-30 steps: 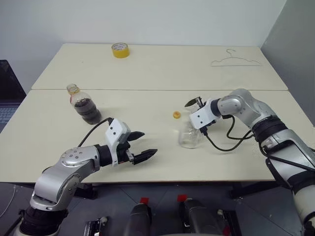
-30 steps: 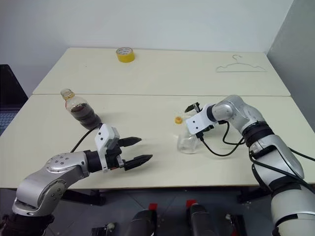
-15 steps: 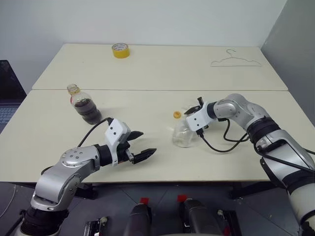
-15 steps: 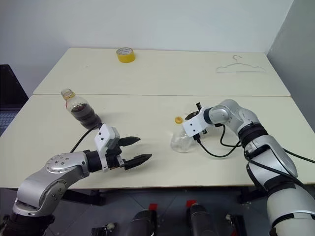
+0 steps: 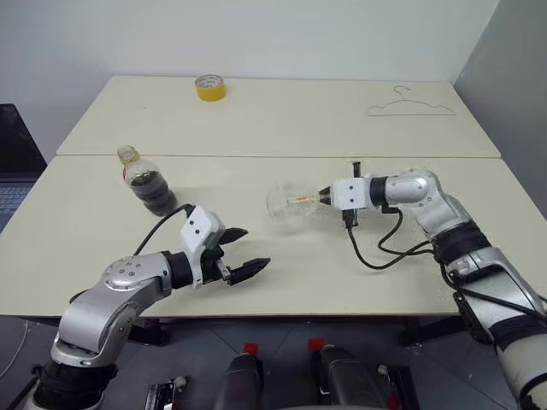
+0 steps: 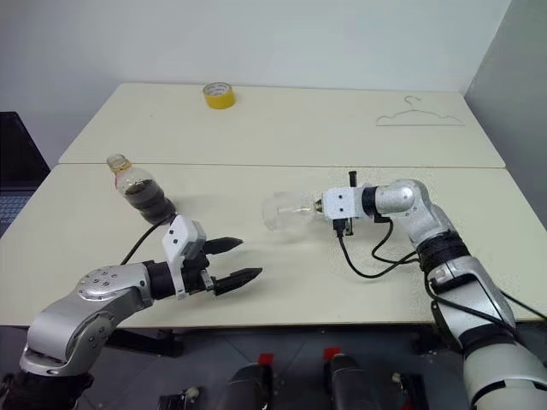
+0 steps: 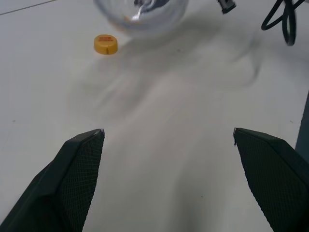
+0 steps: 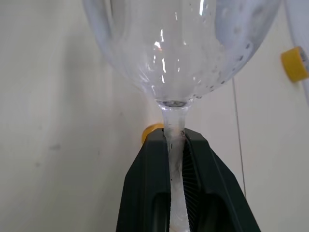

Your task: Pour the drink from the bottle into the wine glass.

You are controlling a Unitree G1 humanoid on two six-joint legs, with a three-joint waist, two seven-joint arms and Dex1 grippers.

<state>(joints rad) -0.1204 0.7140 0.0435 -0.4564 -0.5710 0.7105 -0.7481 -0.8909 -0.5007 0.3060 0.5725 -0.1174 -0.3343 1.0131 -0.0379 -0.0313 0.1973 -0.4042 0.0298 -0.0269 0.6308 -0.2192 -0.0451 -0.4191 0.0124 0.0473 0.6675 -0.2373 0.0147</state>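
R pincer (image 8: 176, 145) clamped on wine glass (image 5: 286, 203) stem, axis horizontal, mid-bench; bottle (image 5: 147, 181) nearer wide-open, empty L pincer (image 5: 244, 250).

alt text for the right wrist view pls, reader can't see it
The right gripper is shut on the thin stem of the empty wine glass, whose clear bowl looms just past the black fingers. Pale table lies behind, with a yellow cap near one edge.

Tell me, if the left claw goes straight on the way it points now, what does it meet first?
Probably the wine glass, held sideways by the right claw. The left claw points over bare table toward its bowl; depth is unclear.
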